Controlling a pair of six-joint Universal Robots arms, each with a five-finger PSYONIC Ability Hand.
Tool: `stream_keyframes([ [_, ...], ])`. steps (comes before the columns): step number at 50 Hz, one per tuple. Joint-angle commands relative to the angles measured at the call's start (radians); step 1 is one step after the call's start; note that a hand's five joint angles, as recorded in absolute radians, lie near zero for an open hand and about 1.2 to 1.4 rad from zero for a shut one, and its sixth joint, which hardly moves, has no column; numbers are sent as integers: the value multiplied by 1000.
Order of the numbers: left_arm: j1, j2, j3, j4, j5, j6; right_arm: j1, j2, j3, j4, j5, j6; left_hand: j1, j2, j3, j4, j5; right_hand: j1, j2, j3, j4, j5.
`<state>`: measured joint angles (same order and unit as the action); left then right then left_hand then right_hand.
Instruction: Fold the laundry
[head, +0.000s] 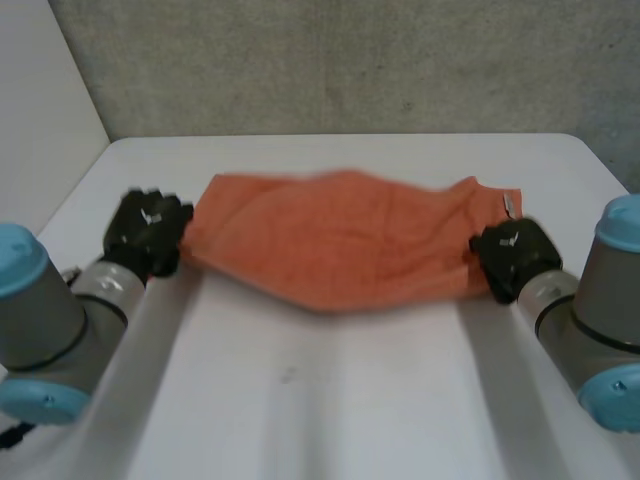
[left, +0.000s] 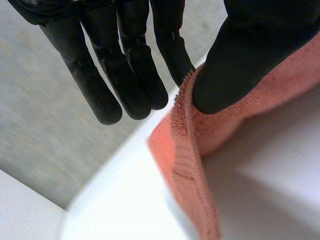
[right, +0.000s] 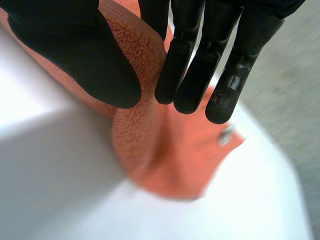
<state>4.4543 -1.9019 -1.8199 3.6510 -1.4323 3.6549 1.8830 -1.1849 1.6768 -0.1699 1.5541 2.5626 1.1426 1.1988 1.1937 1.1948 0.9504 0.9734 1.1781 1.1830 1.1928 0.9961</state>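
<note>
The left arm (head: 50, 320) and the right arm (head: 600, 310) enter at the near corners, and a bare strip of the white table (head: 320, 400) lies between them. Just beyond it, the left hand (head: 148, 232) grips one short end of the orange towel (head: 340, 240) and the right hand (head: 512, 255) grips the opposite end. The towel therefore spans crosswise between the hands, over the middle of the table. In the left wrist view the thumb (left: 235, 65) presses the hemmed edge against straight fingers (left: 135, 75), which is a pinch, not a wrap. The right hand holds its end the same way, with the thumb (right: 75, 55) in front, the fingers (right: 195, 65) behind and the cloth clamped between. Holding both ends apart hangs the fabric in the air and exposes its edges, which is probably preparation for the first fold. The near edge sags to a point at mid-span, so tension appears modest. A small label (head: 509, 205) sits at the far corner by the right hand. Beyond the towel lie the far table edge and a grey wall (head: 350, 60).
</note>
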Motion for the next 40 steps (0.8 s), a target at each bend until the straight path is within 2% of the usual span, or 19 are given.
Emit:
stream_keyframes([
  [1,23,-26,-82,9,7,-1,-13,-28,0,138,-5,2,254,197,203,201,271,62,-142,-147,-157,-135],
  [3,26,-23,-91,9,7,-1,-15,-74,3,138,-6,4,254,197,203,201,271,-148,-352,-357,-367,-345],
  [9,30,9,-114,6,7,-1,-15,-157,-11,150,-15,1,254,197,203,201,271,-307,-511,-516,-526,-504],
  [12,30,33,-133,6,7,-4,-19,-185,-22,171,-71,-45,254,197,203,201,271,-410,-614,-619,-629,-607],
  [18,28,49,-150,6,7,-4,-82,-209,-66,243,-164,-183,254,197,203,201,271,-422,-626,-631,-641,-619],
  [22,30,50,-150,6,9,-4,-102,-209,-106,296,-187,-249,254,197,203,201,271,-316,-521,-526,-536,-514],
  [24,31,50,-150,6,7,-4,-107,-209,-129,332,-200,-266,254,197,203,201,271,-44,-249,-254,-263,-241],
  [26,34,49,-150,6,7,-4,-108,-209,-146,354,-209,-266,254,197,203,201,271,121,-84,-89,-98,-76],
  [29,40,49,-150,8,7,-4,-114,-205,-169,406,-220,-272,254,197,203,201,271,274,69,64,54,76],
  [31,42,49,-150,8,9,-4,-133,-194,-186,461,-215,-278,254,197,203,201,271,280,75,70,61,83],
  [34,42,49,-147,8,7,-4,-159,-188,-199,498,-216,-283,254,197,203,201,271,166,-38,-43,-53,-31],
  [35,42,50,-147,8,7,-4,-186,-183,-209,521,-226,-282,254,197,203,201,271,-137,-341,-346,-356,-334],
  [36,42,50,-148,8,7,-4,-186,-183,-209,521,-226,-282,254,197,203,201,271,-140,-344,-349,-359,-337],
  [37,40,50,-148,6,9,-4,-203,-182,-209,523,-230,-276,254,197,203,201,271,-311,-516,-521,-531,-508],
  [40,39,52,-148,6,7,-4,-217,-182,-209,463,-230,-275,254,197,203,201,271,-292,-497,-502,-512,-490],
])
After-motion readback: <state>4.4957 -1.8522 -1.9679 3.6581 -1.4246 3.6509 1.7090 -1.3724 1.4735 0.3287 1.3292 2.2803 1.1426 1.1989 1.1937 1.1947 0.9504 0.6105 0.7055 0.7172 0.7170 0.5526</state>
